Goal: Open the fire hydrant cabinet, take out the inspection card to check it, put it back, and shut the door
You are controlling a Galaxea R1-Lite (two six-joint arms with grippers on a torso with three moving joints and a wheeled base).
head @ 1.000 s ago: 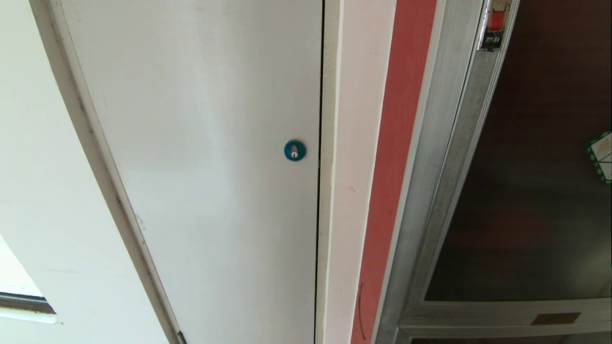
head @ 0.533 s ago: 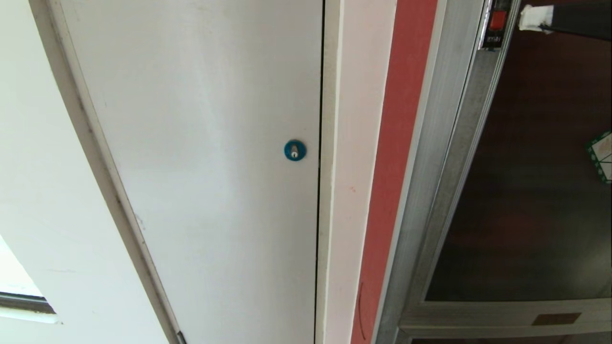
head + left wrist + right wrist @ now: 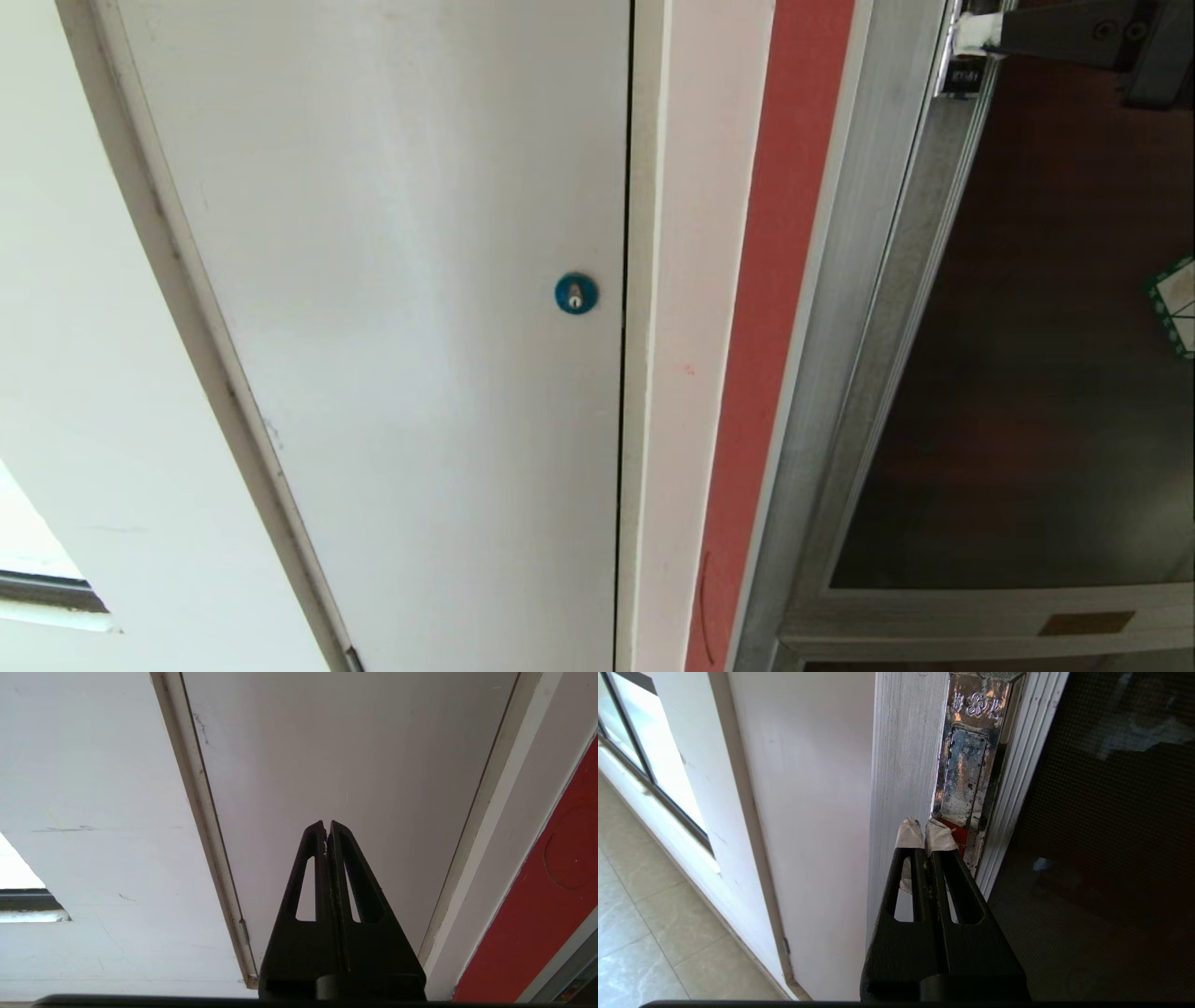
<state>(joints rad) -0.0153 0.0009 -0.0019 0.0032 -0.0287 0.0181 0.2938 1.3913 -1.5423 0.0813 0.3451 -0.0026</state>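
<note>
Door (image 3: 1101, 812) latch (image 3: 957, 835) sits at the closed right claw's (image 3: 924, 833) taped tips.

Brushed aluminium door (image 3: 903, 765) frame, glossy dented latch plate (image 3: 969, 765), matt white door (image 3: 392, 308)

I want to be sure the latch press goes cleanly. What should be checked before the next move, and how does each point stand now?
1. Right gripper shut for a fingertip push: ok.
2. Its taped fingertips at the red latch on the metal plate: ok; actual contact cannot tell.
3. Glass door not yet opened, lying flush in its aluminium frame: ok.
4. Left gripper shut, in front of the white door, away from the latch: ok.
5. Inspection card located: cannot tell; the tinted glass hides the inside.
</note>
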